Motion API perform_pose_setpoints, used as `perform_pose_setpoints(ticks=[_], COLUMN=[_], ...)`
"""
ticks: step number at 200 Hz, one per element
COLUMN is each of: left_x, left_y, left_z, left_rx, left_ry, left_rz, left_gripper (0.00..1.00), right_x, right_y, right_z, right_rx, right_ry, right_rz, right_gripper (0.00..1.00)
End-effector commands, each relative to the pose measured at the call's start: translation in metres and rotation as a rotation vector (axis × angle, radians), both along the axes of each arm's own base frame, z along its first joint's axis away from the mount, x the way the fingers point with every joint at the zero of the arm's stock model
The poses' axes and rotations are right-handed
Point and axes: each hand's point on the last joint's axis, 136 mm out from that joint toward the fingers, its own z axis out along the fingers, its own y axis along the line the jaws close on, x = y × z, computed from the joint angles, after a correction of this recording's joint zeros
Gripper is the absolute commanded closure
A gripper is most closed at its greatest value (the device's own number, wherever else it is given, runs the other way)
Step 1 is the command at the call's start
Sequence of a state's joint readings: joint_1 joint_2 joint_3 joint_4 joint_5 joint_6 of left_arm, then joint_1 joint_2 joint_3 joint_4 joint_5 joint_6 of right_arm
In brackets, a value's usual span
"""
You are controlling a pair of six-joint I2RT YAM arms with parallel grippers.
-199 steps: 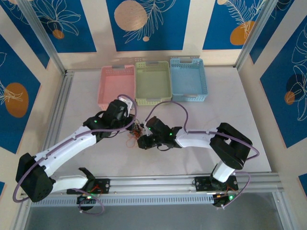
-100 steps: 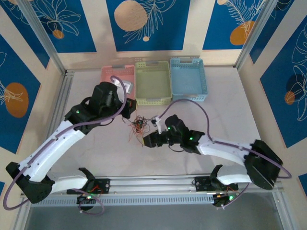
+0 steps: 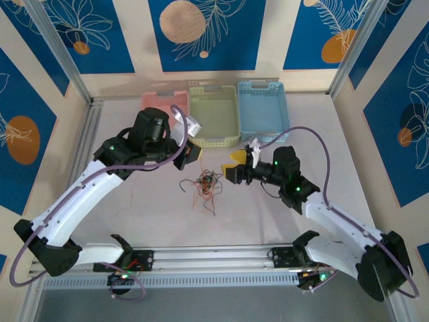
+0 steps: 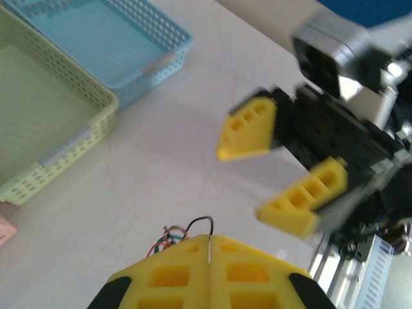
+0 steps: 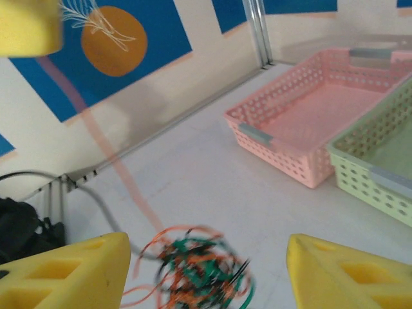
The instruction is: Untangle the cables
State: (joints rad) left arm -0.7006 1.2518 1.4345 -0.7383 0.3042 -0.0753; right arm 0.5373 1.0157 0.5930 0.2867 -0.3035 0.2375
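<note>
Top external, cables: the cables (image 3: pixel 204 184) hang bunched above the table (image 3: pixel 134 221) from the left gripper with no clear long axis, and a loose tail trails toward 5 o'clock.
Top external, bearings: the clump is at 5 o'clock from the left gripper (image 3: pixel 190 153) and 8 o'clock from the right gripper (image 3: pixel 235 168). Both are near it.
Left wrist, left gripper: clenched, with a thin black strand leaving the seam, apparently pinched. Coloured wires show at 10 o'clock.
Right wrist, right gripper: spread and empty. The clump sits between its fingers (image 5: pixel 71 270), and strands rise toward 11 o'clock.
Likely next: the right gripper closes on the clump and pulls away toward 3 o'clock.
</note>
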Motion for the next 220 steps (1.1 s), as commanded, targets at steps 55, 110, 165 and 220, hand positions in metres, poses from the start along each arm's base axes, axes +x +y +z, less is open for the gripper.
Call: perform_pose_setpoints(ticks=[55, 110, 165, 220], left_x=[-0.009, -0.003, 0.006, 0.011], left_y=[-0.002, 0.003, 0.009, 0.016], left_z=[-0.009, -0.014, -0.016, -0.015], left_rx=[-0.029, -0.023, -0.034, -0.049], left_ry=[-0.049, -0.059, -0.058, -0.064], left_rz=[-0.071, -0.04, -0.002, 0.033], left_gripper=[1.0, 1.0, 1.0, 1.0], right_x=[-0.015, -0.025, -0.027, -0.026], right_y=[0.027, 0.048, 0.063, 0.07], right_z=[-0.034, -0.047, -0.063, -0.095], right_rx=[-0.078, -0.195, -0.268, -0.334], right_ry=[-0.029, -0.028, -0.015, 0.036], right_rz=[0.326, 0.394, 0.416, 0.389], right_gripper=[0.36, 0.35, 0.38, 0.39])
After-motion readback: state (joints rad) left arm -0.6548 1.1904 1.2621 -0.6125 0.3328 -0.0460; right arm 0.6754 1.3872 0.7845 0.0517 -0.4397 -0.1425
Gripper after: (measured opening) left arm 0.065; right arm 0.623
